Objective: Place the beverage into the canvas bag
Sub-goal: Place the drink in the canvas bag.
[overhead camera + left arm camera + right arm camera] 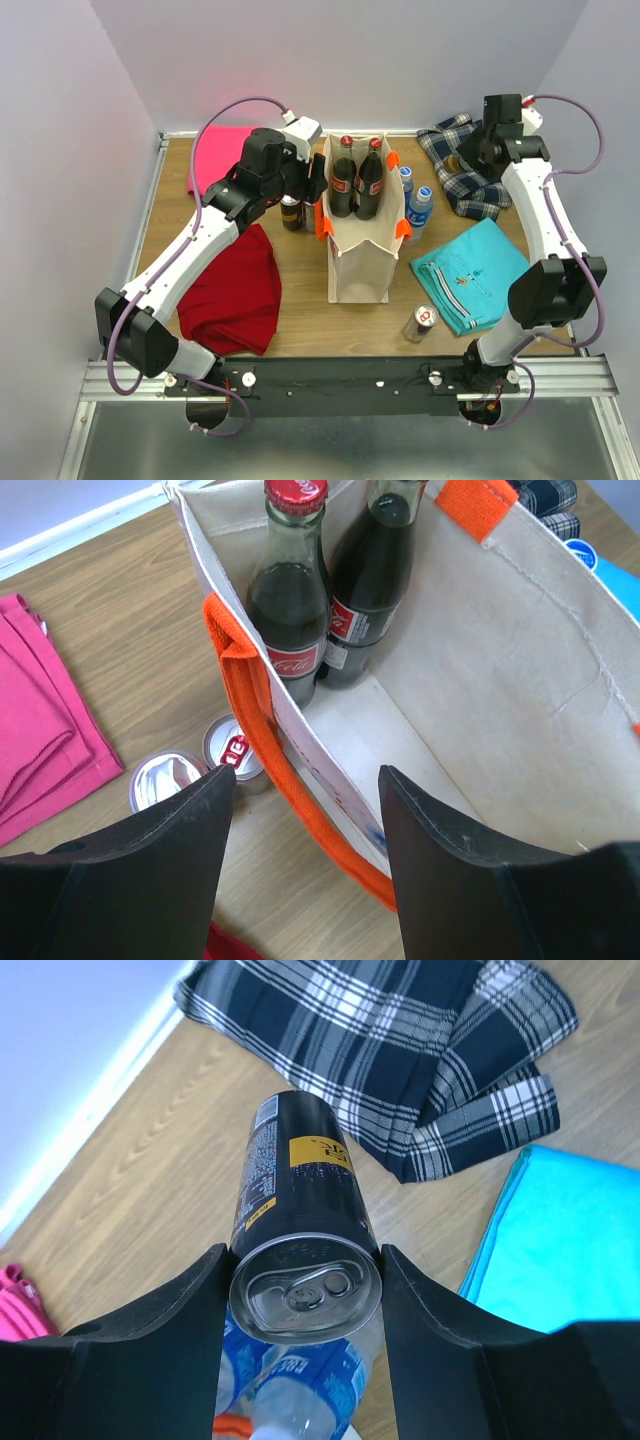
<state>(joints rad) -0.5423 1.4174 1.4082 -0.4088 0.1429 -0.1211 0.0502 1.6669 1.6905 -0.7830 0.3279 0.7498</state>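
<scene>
Top external view, near to far. On the wooden counter (300, 335), a silver can with a red tab (421, 322) sits nearest my bases, right of centre, apart from the rest. A crumpled dark red cloth (235, 295) lies front left and a folded teal cloth (470, 270) front right.

Between them the tall cream canvas bag with orange straps (358, 265) stands upright with its mouth open. Two dark glass cola bottles with red caps (345, 185) stand side by side inside it, at its far end.

My left end effector (305, 810) hangs over the bag's left wall, fingers apart and gripping nothing. In the left wrist view the wall and an orange strap show below the gap. A small silver-topped can (165, 780) and a small red-tabbed can (232, 752) stand together on the counter just left of the bag. Two clear water bottles with blue caps (418, 208) stand just right of it.

Farther back, a bright pink cloth (215, 155) lies far left and a navy-and-white plaid cloth (465, 185) far right.

My right end effector (305, 1290) is over the plaid cloth, clamped on the black beverage can with a yellow label (295, 1175). Both fingers press its sides near the rim, and the pull-tab top faces the wrist camera. The can is outside the bag, beyond the water bottles. It is off the counter.
</scene>
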